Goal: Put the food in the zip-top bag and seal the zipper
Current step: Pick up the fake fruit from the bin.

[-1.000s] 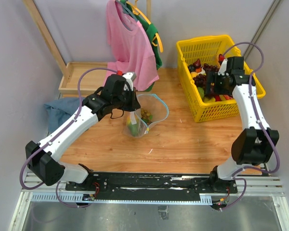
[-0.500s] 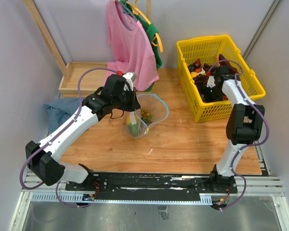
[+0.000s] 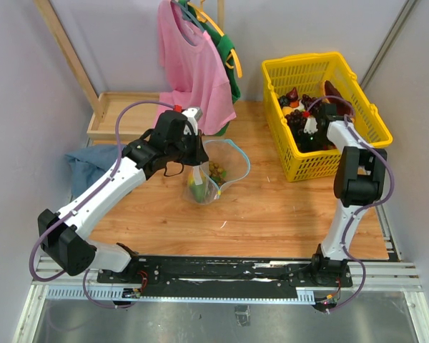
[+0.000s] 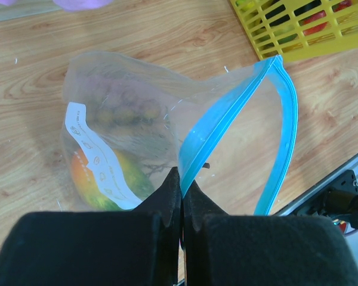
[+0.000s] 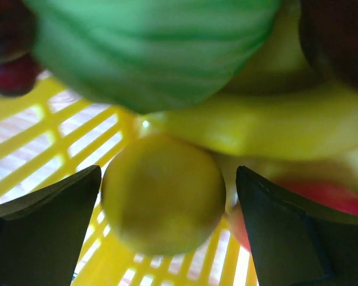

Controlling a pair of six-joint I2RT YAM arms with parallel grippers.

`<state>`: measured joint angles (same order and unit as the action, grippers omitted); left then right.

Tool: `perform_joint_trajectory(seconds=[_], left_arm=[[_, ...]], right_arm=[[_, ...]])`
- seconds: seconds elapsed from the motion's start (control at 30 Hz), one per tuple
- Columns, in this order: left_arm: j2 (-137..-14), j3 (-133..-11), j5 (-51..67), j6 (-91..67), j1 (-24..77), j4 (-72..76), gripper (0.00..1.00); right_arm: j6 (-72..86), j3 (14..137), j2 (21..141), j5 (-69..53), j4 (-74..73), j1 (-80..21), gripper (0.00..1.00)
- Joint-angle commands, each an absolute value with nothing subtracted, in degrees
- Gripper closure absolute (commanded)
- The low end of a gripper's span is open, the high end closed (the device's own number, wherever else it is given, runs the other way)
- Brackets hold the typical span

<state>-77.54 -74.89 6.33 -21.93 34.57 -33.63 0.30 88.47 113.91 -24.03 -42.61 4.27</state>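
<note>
My left end effector (image 3: pixel 199 161) sat just left of the middle of the overhead view, jaws pinched tight on the zipper (image 4: pixel 188 158) at one end of the mouth of the bag (image 3: pixel 218 175). In my left wrist view the two black fingers (image 4: pixel 161 202) met at bottom centre, with the teal strip rising from between them. The bag stood on the bench (image 3: pixel 272 207) with its mouth gaping, the strip's far side curving out toward the right of that frame. Inside it, at lower left, lay some food (image 4: pixel 86 179): an orange-and-green piece behind the white label (image 4: pixel 95 158) and a dim cluster of greenish berries above. My right end effector (image 3: pixel 309 130) was down inside the yellow basket (image 3: pixel 357 96) at the upper right of the overhead view, jaws spread wide. In my right wrist view they filled the lower corners with a yellow ball (image 5: pixel 164 193) between them; I could not tell whether either touched it. A striped green fruit (image 5: pixel 149 47) filled the top of that frame. A pink shirt (image 3: pixel 189 64) hung at upper centre of the overhead view, and a blue cloth (image 3: pixel 86 164) lay at the left.
</note>
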Motion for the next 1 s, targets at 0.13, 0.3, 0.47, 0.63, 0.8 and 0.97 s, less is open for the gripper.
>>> perform_joint_trajectory(seconds=[0.13, 0.3, 0.47, 0.63, 0.8, 0.97], left_arm=[[-78.1, -75.49, 6.57, -21.66, 34.04, -34.28, 1.0], [-78.29, -75.56, 6.74, -21.76, 34.02, -34.37, 1.0], [-77.96, -75.48, 6.41, -21.82, 34.02, -34.53, 1.0], [-78.12, -75.78, 6.37, -22.0, 34.02, -34.8, 1.0], [-78.1, -75.96, 6.23, -22.06, 34.02, -34.98, 1.0], [-77.97, -76.02, 6.08, -22.1, 34.04, -35.15, 1.0]], right_arm=[[0.13, 84.93, 119.68, -23.31, -39.89, 3.85, 0.07], [0.43, 84.06, 117.04, -21.5, -39.05, 3.96, 0.19], [0.97, 83.04, 110.89, -19.05, -38.92, 3.95, 0.33], [1.61, 82.17, 105.15, -16.46, -39.39, 3.96, 0.4], [2.65, 81.98, 98.2, -13.48, -38.83, 3.96, 0.49], [4.21, 82.55, 90.47, -10.7, -37.46, 3.66, 0.53]])
